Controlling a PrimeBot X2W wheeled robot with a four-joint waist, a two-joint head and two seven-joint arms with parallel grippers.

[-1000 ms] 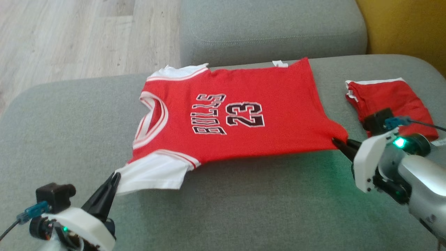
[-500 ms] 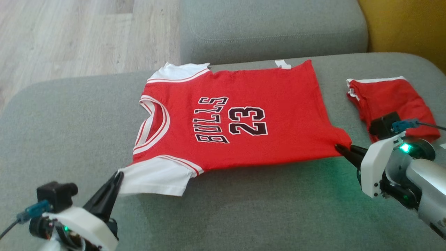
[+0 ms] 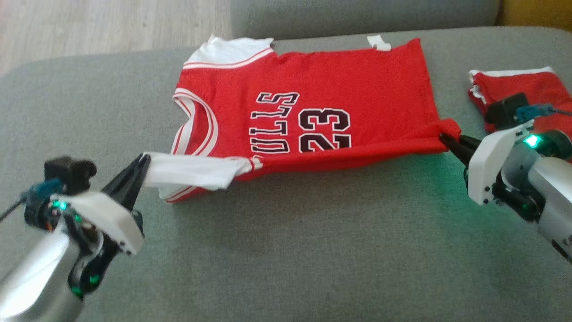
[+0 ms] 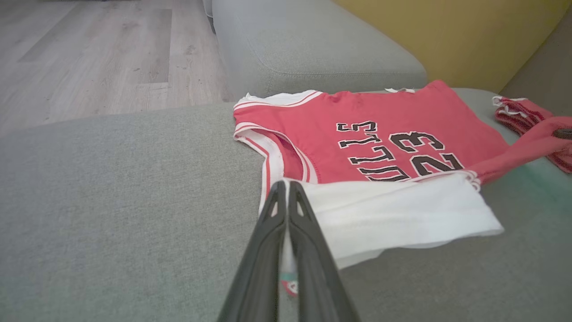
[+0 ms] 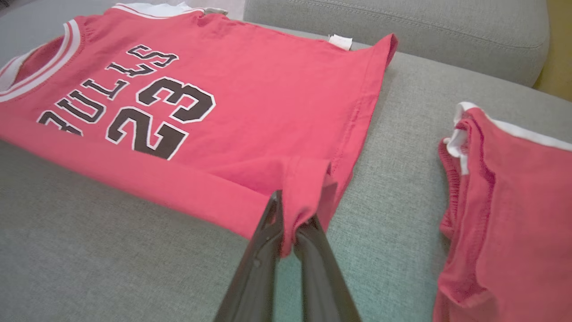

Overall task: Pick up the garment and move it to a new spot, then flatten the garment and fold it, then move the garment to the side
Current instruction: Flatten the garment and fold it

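Jersey (image 3: 357,85) is stretched lengthwise across the frame, collar (image 3: 210,134) at left; sleeve (image 3: 192,172) is pinched by left claw (image 3: 144,157), hem corner (image 3: 450,129) by right claw (image 3: 443,138).

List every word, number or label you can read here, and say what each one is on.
"ULLS": black letters outlined in white on the chest of the red jersey; a letter before the U is mostly covered by the folded-over near edge.
"23": black digits beside those letters on the same jersey.
White tag at the jersey's hem: too small to read.
Folded red garment beside it: no text visible.
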